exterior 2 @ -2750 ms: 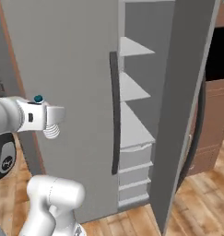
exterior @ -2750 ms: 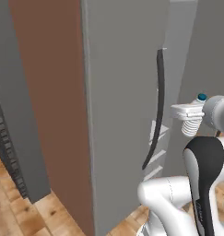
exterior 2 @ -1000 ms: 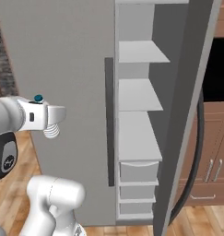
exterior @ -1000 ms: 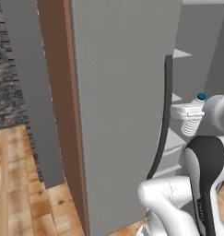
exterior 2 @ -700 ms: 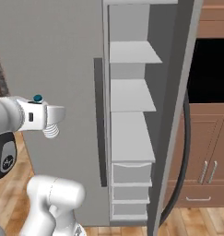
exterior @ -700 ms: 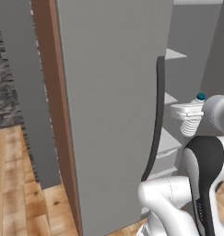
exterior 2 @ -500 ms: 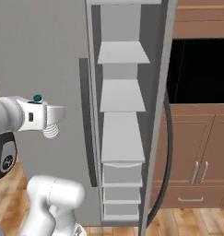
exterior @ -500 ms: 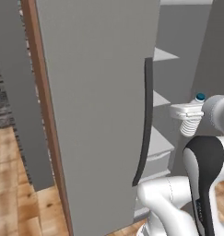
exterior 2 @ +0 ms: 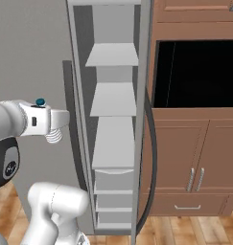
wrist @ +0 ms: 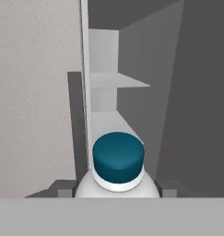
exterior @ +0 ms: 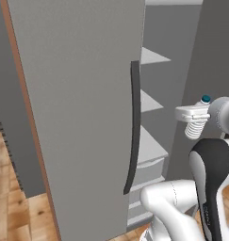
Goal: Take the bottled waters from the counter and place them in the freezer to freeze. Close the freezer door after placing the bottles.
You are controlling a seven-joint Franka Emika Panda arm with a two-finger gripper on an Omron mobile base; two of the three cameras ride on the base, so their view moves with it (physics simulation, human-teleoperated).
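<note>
My gripper [exterior: 197, 117] is shut on one bottled water [exterior: 196, 131], a white ribbed bottle with a dark teal cap [wrist: 118, 156], held upright in front of the freezer [exterior 2: 113, 100]. The freezer stands open, grey inside with pale shelves [wrist: 115, 80] and drawers low down. The freezer door [exterior 2: 144, 95] is swung out to the right of the compartment, seen edge-on in the right base view, with its dark bar handle [exterior 2: 153, 162]. In that view the gripper [exterior 2: 50, 123] is left of the opening. The counter is out of view.
The matching grey door [exterior: 78, 117], with its dark handle [exterior: 132, 127], is closed left of the opening. A black oven recess [exterior 2: 199, 72] and brown cabinets [exterior 2: 194, 158] lie right of the freezer. The floor [exterior: 12, 212] is wood.
The whole picture has shifted: the base has moved, so the open freezer compartment now faces me more squarely. The arm and the held bottle keep the same pose.
</note>
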